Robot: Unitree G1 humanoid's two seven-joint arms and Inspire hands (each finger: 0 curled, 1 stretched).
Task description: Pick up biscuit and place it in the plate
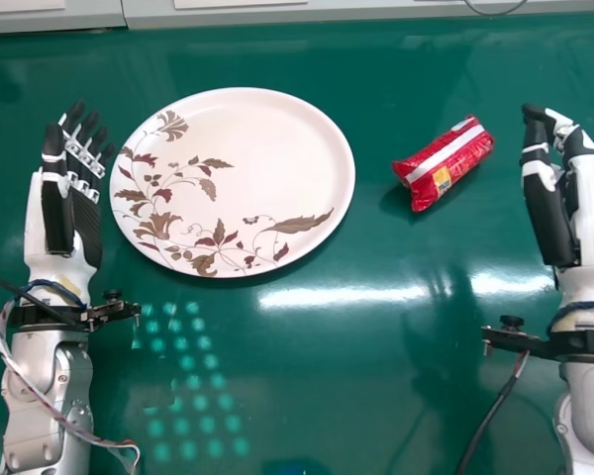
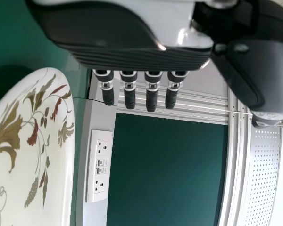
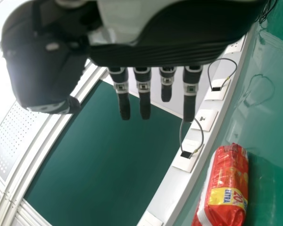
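Plate (image 2: 60,179) cut off in left wrist view, biscuit packet (image 3: 226,183) cut off in right

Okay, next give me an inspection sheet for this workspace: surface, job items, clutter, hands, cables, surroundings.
Surface: green table, glossy, with bright reflections.
Job items: red biscuit pack lies on the table, off the flower-patterned plate, to its right.
Clutter: nothing seen, bar a blue bit at the head view's bottom edge, unidentifiable.
Hands: left hand open beside the plate; right hand open, right of the pack; both hold nothing.
Cables: one hangs at each forearm.
Surroundings: white socket panel beyond the left hand.
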